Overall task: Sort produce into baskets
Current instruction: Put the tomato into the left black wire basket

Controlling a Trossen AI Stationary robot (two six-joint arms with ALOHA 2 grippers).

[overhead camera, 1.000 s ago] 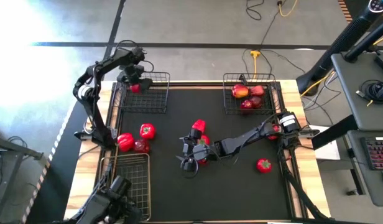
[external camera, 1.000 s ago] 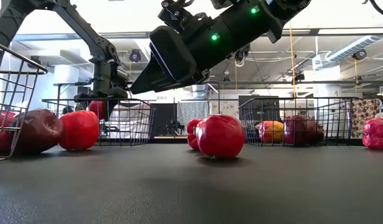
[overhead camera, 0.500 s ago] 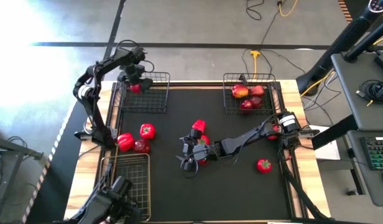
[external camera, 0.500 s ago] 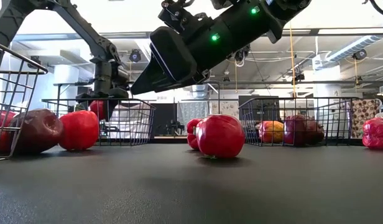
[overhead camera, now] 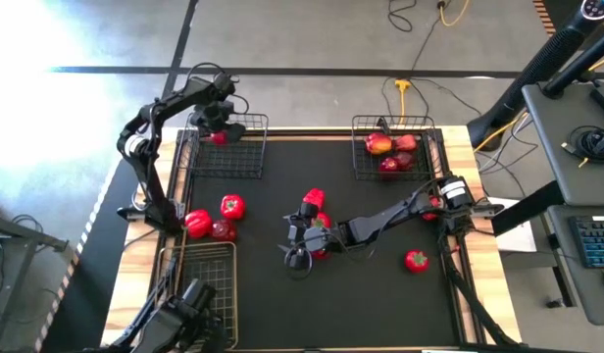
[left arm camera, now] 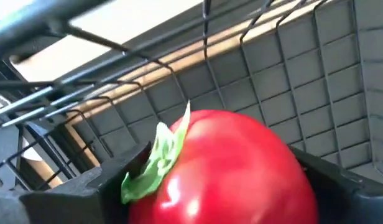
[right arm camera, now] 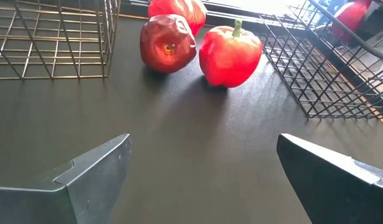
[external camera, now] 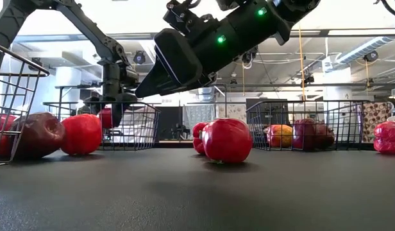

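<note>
The left end effector (overhead camera: 218, 132) sits at the rim of the far left basket (overhead camera: 245, 162), its fingers (left arm camera: 86, 190) on either side of a tomato (left arm camera: 226, 168) with a green top; the wrist view shows the tomato between them with the mesh wall close behind, though whether the pads press it firmly cannot be told. The right end effector (overhead camera: 300, 257) hovers spread and empty over the middle of the worktop (overhead camera: 380, 304), just beside a cluster of red produce (overhead camera: 316, 211). Judged step in hand: depositing the tomato in the far left basket. To do it well, the tomato should be fully inside the wire wall and low over the basket floor before the fingers part, so it neither bounces nor rolls out; the fingers should then rise straight up, clear of the mesh. Other items: a pepper (right arm camera: 230, 55) and a dark apple (right arm camera: 168, 43) lie near the near left basket (overhead camera: 212, 284), the far right basket (overhead camera: 420, 162) holds several apples, and a lone tomato (overhead camera: 416, 260) lies toward the right edge. Risk noted: a finger snagging the wire.
</note>
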